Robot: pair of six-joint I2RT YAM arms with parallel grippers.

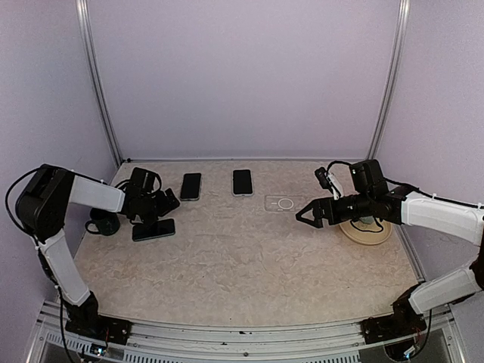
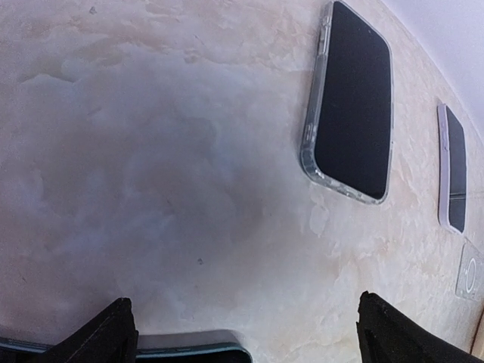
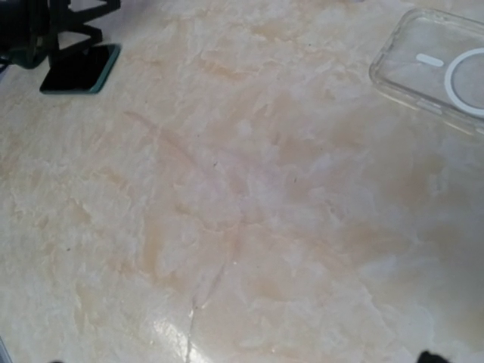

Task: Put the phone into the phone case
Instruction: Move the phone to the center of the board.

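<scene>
**Left gripper (image 1: pixel 162 209) and right gripper (image 1: pixel 302 217) gape wide, both empty; teal phone (image 1: pixel 153 229) lies well left of the clear case (image 1: pixel 285 203).**
Top: the left gripper hovers over the teal phone, the right just beside the clear case, lilac walls (image 1: pixel 242 76) around. Left wrist: fingers (image 2: pixel 113 333) should straddle its long edges squarely. Right wrist: the marbled tabletop (image 3: pixel 242 227) looks glossy, so the phone may slide.

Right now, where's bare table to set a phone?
Free: the near half of the table, in front of the teal phone and clear case. Crowded: far strip, cased phone, second phone; left claw by mug; plate at right.
</scene>
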